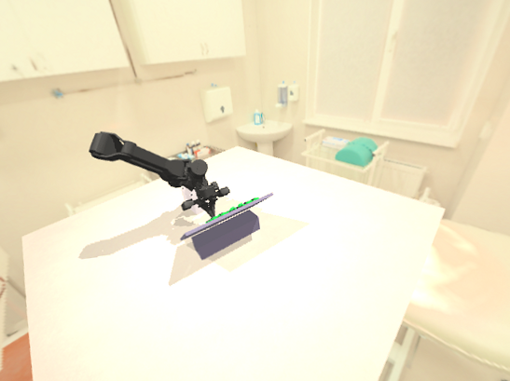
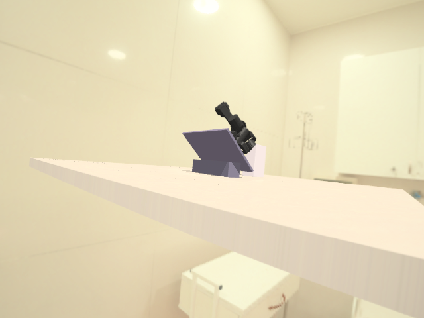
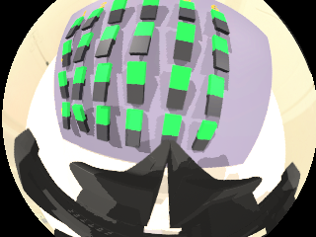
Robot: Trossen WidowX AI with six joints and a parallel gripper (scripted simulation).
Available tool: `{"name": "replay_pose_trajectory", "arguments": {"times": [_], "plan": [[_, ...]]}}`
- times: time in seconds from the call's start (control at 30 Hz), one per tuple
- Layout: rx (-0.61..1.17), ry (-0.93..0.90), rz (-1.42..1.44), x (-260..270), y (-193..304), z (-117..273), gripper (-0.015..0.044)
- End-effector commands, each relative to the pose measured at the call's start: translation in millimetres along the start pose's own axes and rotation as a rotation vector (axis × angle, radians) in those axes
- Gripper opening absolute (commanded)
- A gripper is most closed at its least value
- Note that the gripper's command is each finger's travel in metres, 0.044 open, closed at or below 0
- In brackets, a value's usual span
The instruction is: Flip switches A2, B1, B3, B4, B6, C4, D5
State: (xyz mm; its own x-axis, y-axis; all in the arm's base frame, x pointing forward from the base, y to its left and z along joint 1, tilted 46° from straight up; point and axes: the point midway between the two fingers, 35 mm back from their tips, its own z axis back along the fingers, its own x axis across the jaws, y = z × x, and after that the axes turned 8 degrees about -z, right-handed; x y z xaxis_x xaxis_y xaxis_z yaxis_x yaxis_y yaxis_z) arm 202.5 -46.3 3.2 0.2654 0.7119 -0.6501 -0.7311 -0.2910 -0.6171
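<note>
The lilac panel (image 1: 196, 231) (image 2: 212, 145) (image 3: 247, 99) is tilted on a dark base, with four rows of six green-and-dark rocker switches. My gripper (image 1: 213, 216) (image 3: 169, 144) is shut and empty. Its tips are at the near, dark end of D5 (image 3: 172, 121) and cover part of it; contact cannot be told for sure. A2 (image 3: 94, 15), B1 (image 3: 67, 46), B3 (image 3: 110, 34), B4 (image 3: 144, 29), B6 (image 3: 220, 43) and C4 (image 3: 136, 73) are uncovered. Which ends are raised is hard to tell. The panel hides the fingertips in the exterior view.
D4 (image 3: 134, 119) and D6 (image 3: 206, 130) stand on either side of the fingertips, and C5 (image 3: 180, 77) lies just beyond D5. The dark base block (image 1: 227, 234) (image 2: 209, 166) holds the panel up. A pale block (image 2: 259, 160) stands behind the panel in the exterior view.
</note>
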Motion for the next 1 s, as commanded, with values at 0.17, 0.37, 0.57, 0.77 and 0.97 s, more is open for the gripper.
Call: {"name": "replay_pose_trajectory", "arguments": {"times": [0.17,0.37,0.57,0.77,0.97], "plan": [[0.001,-0.002,-0.001,1,0,0,0.0],[0.016,-0.052,-0.009,14,7,25,0.0],[-0.022,-0.058,-0.006,2,7,57,0.0],[-0.043,-0.056,-0.007,-4,4,64,0.0],[-0.043,-0.056,-0.007,-4,4,64,0.0]]}}
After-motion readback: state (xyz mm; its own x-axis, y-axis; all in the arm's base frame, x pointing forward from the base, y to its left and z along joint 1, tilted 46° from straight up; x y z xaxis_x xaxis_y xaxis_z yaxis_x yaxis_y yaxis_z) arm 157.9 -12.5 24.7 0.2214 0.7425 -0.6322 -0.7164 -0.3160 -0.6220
